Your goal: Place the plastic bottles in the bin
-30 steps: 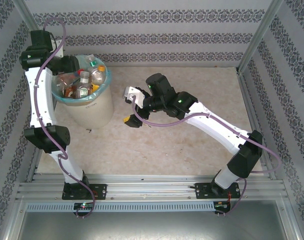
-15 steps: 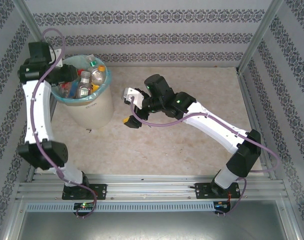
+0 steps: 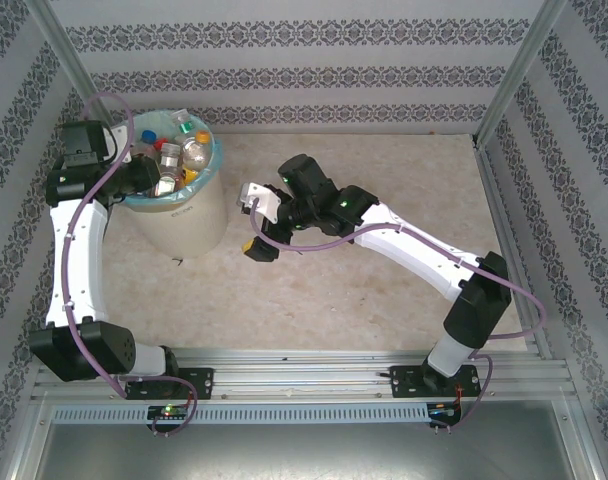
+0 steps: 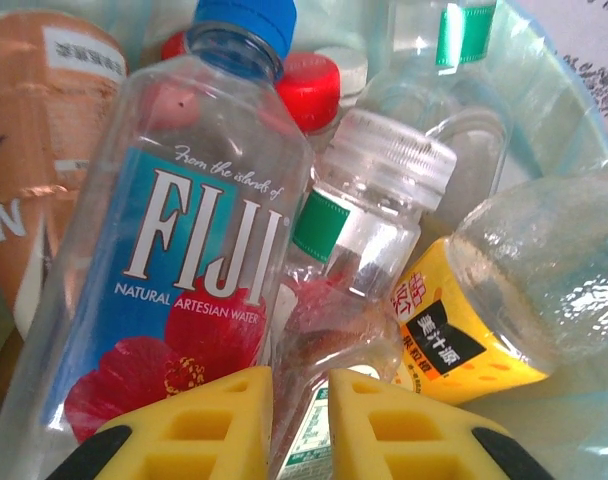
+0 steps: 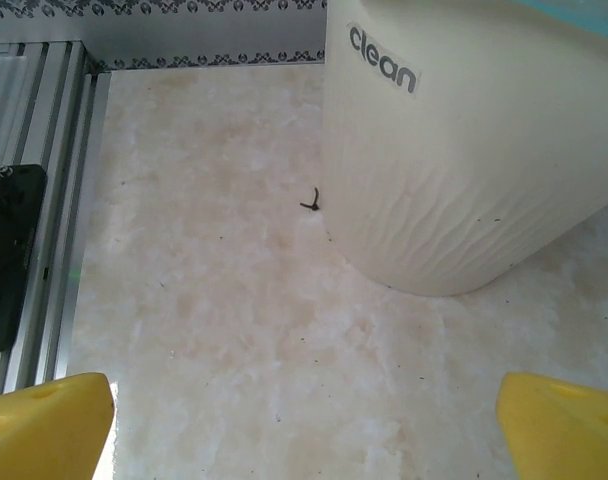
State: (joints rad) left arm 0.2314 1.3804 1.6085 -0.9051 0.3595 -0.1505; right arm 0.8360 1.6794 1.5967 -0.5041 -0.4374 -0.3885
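Clear water bottle (image 4: 184,250), blue label: "FIJI" in large white capitals; above it, script "From the islands of"; below, "NATURAL ARTESIAN WATER".
Bin (image 5: 454,180), outer wall: "clean", dark lowercase.
Yellow-labelled bottle (image 4: 464,340): Chinese characters, white on a black patch.
Brown bottle (image 4: 44,150): white "NE", cut off; small print unreadable.

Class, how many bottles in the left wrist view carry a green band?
2: the clear-capped bottle in the centre and the top-right bottle; others may be hidden.

Brown bottle (image 4: 44,180), seemingly, half cropped.
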